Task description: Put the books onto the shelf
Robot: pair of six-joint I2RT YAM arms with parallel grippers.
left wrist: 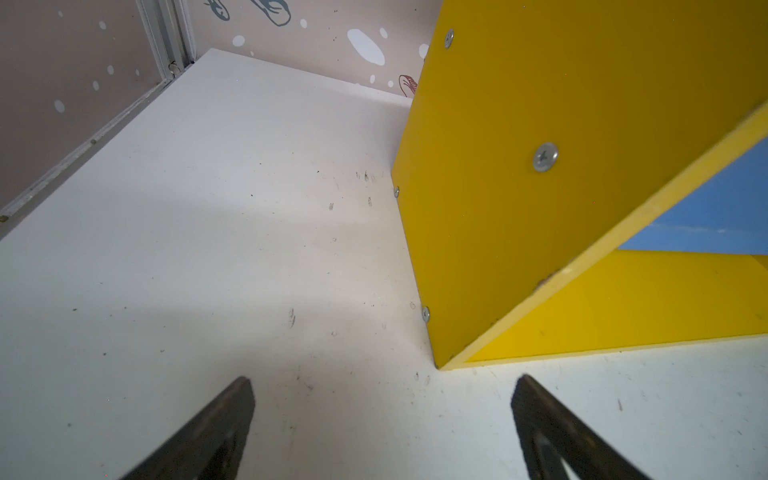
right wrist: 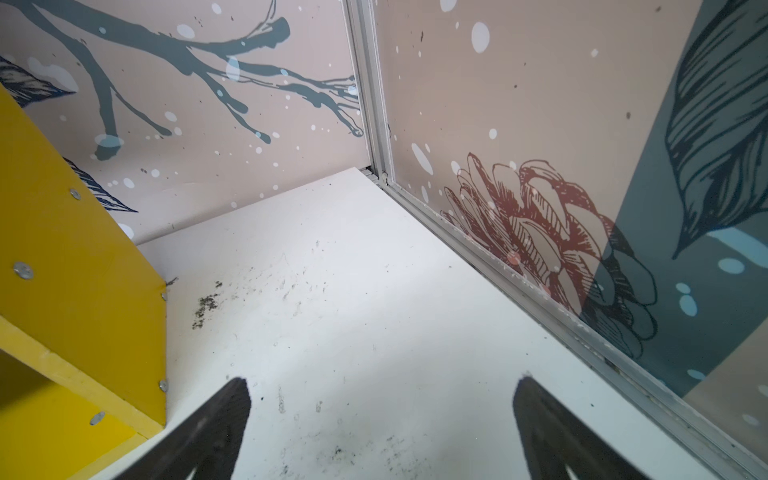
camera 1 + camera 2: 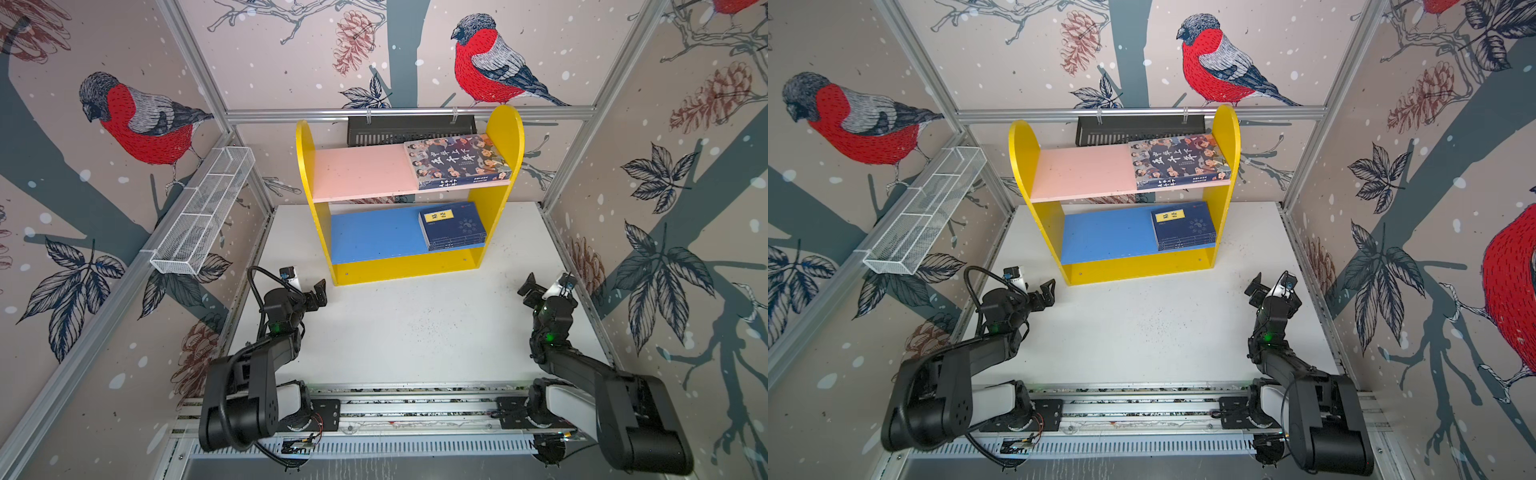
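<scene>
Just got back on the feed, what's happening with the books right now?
Nothing is being handled. The left claw and right claw are both open and empty, in front of the shelf. The cartoon-cover book lies on the pink upper board; the navy stack lies on the blue lower board.
</scene>
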